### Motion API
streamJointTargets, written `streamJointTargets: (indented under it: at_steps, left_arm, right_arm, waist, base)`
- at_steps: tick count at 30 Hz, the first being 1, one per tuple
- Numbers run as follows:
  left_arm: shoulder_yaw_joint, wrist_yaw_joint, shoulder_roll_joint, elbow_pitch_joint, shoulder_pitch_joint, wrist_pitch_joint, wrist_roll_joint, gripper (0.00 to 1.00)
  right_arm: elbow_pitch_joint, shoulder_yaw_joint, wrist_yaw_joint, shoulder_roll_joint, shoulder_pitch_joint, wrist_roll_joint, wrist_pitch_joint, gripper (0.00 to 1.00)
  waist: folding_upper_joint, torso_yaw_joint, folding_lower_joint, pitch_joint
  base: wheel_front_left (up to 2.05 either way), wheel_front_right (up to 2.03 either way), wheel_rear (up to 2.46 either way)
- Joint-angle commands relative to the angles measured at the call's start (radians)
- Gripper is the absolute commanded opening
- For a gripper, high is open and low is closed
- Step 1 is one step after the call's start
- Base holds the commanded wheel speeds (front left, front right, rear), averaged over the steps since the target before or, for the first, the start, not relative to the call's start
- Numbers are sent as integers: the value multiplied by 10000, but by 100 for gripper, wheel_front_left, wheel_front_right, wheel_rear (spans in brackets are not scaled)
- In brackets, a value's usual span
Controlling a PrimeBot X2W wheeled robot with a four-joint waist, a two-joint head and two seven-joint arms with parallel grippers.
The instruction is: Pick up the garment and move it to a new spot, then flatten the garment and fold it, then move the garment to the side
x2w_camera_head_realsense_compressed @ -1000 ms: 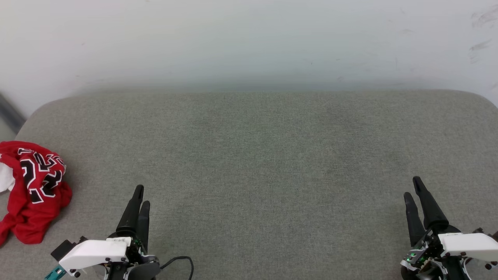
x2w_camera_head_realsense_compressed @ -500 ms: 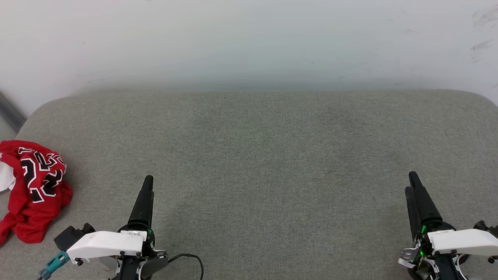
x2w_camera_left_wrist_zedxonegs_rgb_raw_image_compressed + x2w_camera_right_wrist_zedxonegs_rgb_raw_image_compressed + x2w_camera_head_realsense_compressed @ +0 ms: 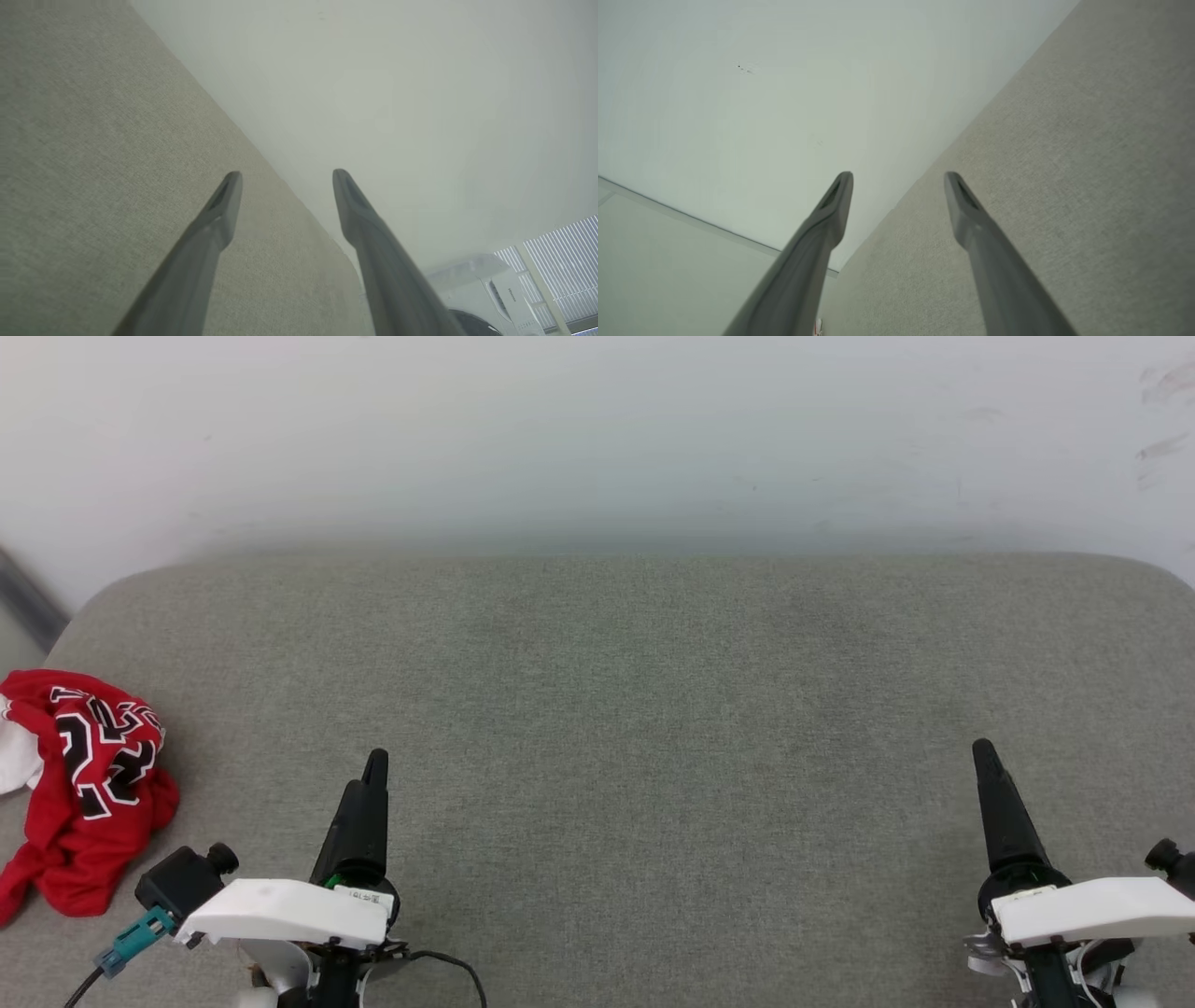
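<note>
Garment [image 3: 98,821] bunched at left edge of cushion [image 3: 653,709] — wall [image 3: 597,429] behind.

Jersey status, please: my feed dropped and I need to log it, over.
Left gripper open, right gripper open, both holding nothing. Garment crumpled at left edge of cushion, untouched. Nothing lies between it and left gripper.

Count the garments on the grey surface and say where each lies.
1. The garment lies crumpled at the grey surface's left edge, left of the left gripper; the frame's edge cuts off part.
</note>
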State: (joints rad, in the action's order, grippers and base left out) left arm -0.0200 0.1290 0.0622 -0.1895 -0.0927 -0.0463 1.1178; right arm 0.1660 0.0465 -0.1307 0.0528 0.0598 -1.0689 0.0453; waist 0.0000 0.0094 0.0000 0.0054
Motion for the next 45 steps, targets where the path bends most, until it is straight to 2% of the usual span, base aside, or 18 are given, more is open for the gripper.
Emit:
streamJointTargets:
  at_steps: [1, 13, 27, 45]
  left_arm:
    - [-61, 20, 135, 130, -306, -110, -608, 100]
    - [-241, 22, 126, 160, -269, -505, -2965, 100]
    - [-541, 24, 146, 28, -281, -918, -4832, 100]
    - [-624, 25, 144, -294, -376, -1377, -6955, 100]
  right_arm:
    - [-162, -56, -1, 9, 62, 507, 119, 100]
    - [-295, -23, -1, -14, -43, 3085, 233, 100]
    - [-575, -131, -1, -19, -165, 5359, 176, 100]
    - [-770, 80, 0, -25, -324, 7512, 88, 100]
  waist:
    - [0, 7, 0, -6]
    - [0, 68, 0, -54]
    - [0, 110, 0, -93]
    - [0, 146, 0, -73]
  base:
    - [0, 0, 0]
    - [0, 0, 0]
    - [0, 0, 0]
    - [0, 0, 0]
